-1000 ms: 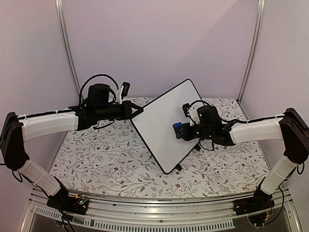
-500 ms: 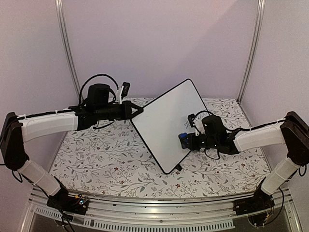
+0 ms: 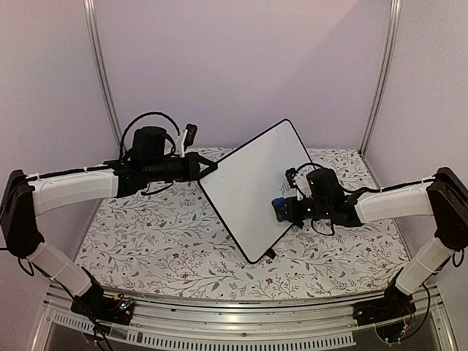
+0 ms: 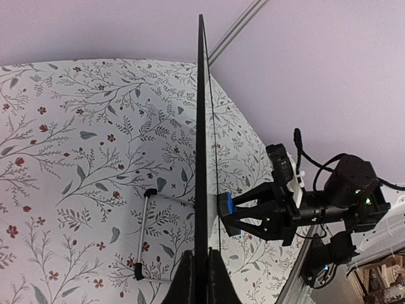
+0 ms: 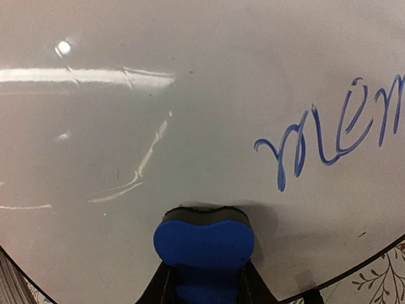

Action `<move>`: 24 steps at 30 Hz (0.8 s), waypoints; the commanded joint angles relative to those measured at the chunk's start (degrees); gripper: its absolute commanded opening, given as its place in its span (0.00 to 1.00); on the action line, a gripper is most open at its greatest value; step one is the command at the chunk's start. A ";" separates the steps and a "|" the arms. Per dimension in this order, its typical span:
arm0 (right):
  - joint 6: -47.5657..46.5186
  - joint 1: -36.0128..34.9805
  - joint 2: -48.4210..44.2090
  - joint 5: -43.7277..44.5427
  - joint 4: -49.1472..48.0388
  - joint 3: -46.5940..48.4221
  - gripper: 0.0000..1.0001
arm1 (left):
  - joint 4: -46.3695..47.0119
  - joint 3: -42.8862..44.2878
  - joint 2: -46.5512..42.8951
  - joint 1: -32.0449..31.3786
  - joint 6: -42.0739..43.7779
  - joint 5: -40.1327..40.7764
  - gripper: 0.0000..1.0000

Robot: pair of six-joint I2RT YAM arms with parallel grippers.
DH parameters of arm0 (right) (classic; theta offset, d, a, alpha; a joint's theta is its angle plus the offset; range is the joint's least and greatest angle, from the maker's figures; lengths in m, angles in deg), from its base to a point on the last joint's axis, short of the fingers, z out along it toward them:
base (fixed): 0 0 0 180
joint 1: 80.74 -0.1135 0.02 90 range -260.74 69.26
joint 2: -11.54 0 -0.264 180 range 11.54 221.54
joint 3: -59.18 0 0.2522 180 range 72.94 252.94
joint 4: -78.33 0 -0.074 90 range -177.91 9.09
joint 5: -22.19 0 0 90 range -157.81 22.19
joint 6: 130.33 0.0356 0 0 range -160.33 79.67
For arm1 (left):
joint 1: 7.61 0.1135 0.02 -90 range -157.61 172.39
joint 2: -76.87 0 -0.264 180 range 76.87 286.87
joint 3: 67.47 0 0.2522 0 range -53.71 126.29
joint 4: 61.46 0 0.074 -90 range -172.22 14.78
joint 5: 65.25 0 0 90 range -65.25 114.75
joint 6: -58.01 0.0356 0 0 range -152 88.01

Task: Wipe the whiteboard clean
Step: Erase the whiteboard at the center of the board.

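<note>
Both grippers are holding things: your left gripper pinches the whiteboard by its left edge, and the board stands steeply tilted over the flowered table. Your right gripper grasps a blue eraser, pressed against the board's face just beside blue cursive writing.

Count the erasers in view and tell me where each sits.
1. The blue eraser is clamped in the right gripper, against the whiteboard near the blue writing. No other shows.
</note>
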 commanded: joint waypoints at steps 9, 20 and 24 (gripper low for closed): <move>1.50 0.61 0.82 -2.10 -0.72 -3.05 0.15 | 0.35 -0.64 -0.92 -1.15 2.19 -3.16 0.00; 0.52 0.85 1.05 -0.83 0.64 2.35 0.15 | 0.35 -0.64 -0.88 -1.19 2.17 -3.01 0.00; -0.34 1.35 2.34 -0.80 1.83 5.75 0.15 | 0.28 -0.64 -1.09 -1.16 2.18 -2.93 0.00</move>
